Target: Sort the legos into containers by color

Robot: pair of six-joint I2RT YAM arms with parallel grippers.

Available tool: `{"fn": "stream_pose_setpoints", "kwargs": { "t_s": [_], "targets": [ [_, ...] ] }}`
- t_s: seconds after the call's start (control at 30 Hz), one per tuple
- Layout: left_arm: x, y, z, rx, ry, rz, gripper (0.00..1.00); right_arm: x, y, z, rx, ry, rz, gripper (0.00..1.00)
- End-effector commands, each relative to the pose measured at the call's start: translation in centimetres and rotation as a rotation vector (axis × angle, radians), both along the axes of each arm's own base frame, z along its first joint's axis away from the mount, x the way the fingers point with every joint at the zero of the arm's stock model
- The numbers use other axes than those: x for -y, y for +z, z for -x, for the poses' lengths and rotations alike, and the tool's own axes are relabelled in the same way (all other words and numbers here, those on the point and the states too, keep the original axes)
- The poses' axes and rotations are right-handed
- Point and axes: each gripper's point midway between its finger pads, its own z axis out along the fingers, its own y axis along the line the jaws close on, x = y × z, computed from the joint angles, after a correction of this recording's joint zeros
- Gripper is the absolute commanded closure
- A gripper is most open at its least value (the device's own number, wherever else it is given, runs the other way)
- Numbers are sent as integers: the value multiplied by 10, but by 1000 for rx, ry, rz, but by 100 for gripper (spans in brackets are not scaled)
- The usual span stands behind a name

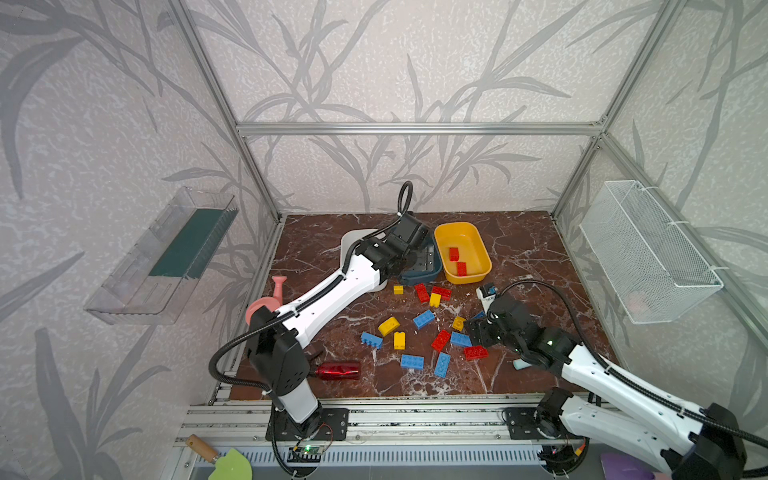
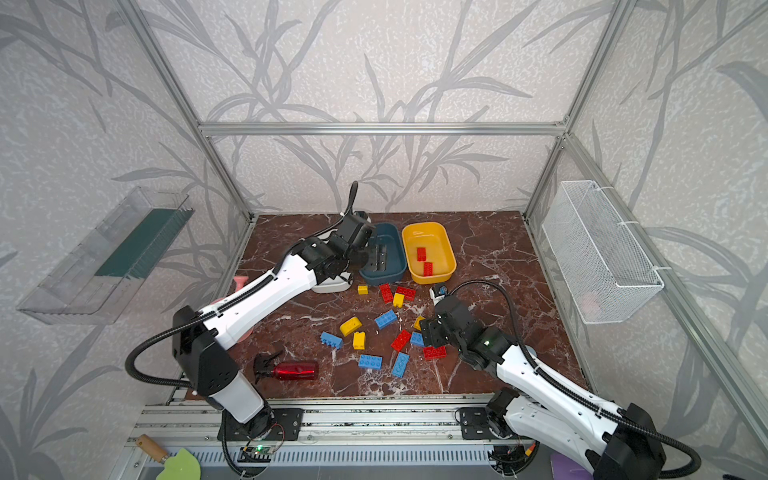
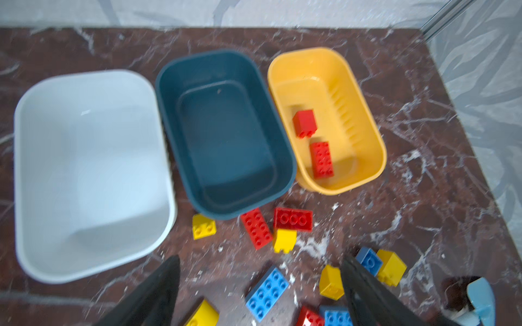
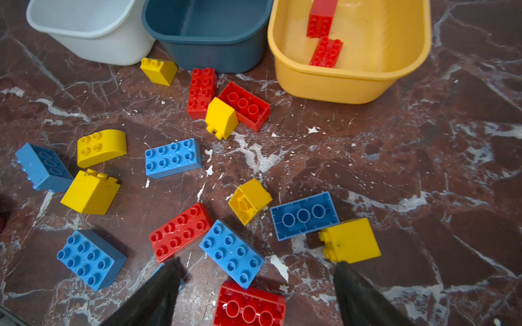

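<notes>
Left tool [image 3: 260, 258] & right tool [image 4: 257, 262] are seen wide open, nothing held. Risk: blue brick [image 4: 231, 252] & red brick [image 4: 180, 231] just beside it could be grabbed together, then mis-sorted.

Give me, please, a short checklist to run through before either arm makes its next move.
1. Left gripper open and empty: ok.
2. Right gripper open and empty, above the loose bricks: ok.
3. Yellow tub holds one colour only: ok, two red bricks.
4. Teal tub and white tub free for the other colours: ok, both empty.
5. Blue brick under the right gripper free to grasp: not ok, a red brick seems to lie against it.
6. Red spray bottle away from the pile: ok.
</notes>
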Motion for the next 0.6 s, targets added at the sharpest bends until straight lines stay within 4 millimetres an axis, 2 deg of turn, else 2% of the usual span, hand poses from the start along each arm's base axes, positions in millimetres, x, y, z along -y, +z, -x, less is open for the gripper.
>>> {"fn": "stream_pose_setpoints", "kwargs": {
  "t_s": [0.0,0.17,0.3,0.4,0.57],
  "targets": [
    [-26,-5,16,20,72,5,11,-18,5,-6,-3,44,14,13],
    [-67,-42,51,-33,152,-51,11,-38,-1,-18,-17,78,31,16],
    [-90,-68,75,-74,180,-81,12,-52,-7,-19,-67,116,49,17],
    [-103,-84,90,-94,200,-85,12,-59,-19,-11,-97,137,82,15],
    [-119,-104,106,-112,223,-88,12,-82,-39,10,-130,288,86,11]
  ]
}}
